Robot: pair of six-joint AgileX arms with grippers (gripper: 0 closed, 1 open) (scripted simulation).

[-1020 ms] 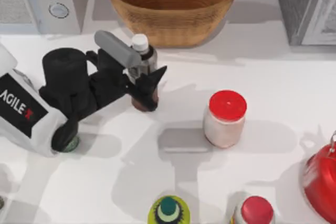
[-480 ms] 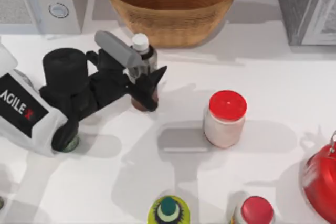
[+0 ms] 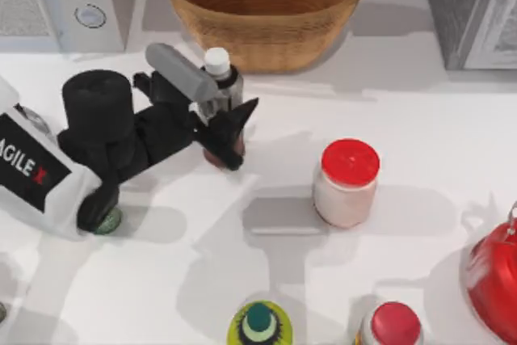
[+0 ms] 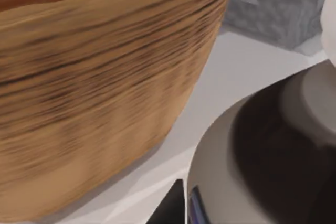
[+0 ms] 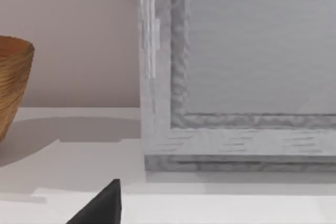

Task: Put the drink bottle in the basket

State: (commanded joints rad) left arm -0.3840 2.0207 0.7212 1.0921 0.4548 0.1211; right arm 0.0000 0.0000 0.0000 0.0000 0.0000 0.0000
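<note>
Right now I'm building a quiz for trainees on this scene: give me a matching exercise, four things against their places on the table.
Things:
1. drink bottle
2. basket
3. white jar with red lid
4. yellow-green bottle

Places:
A. near edge of the table, in the middle
B. between the fingers of the left gripper
C. far edge, in the middle
D. right of centre, standing free

Pairs: 1-B, 2-C, 3-D, 4-A

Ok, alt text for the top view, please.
The left tool is closed around the drink bottle, which stands upright on the white table just in front of the wicker basket. A red-lidded white jar stands to the right.
</note>
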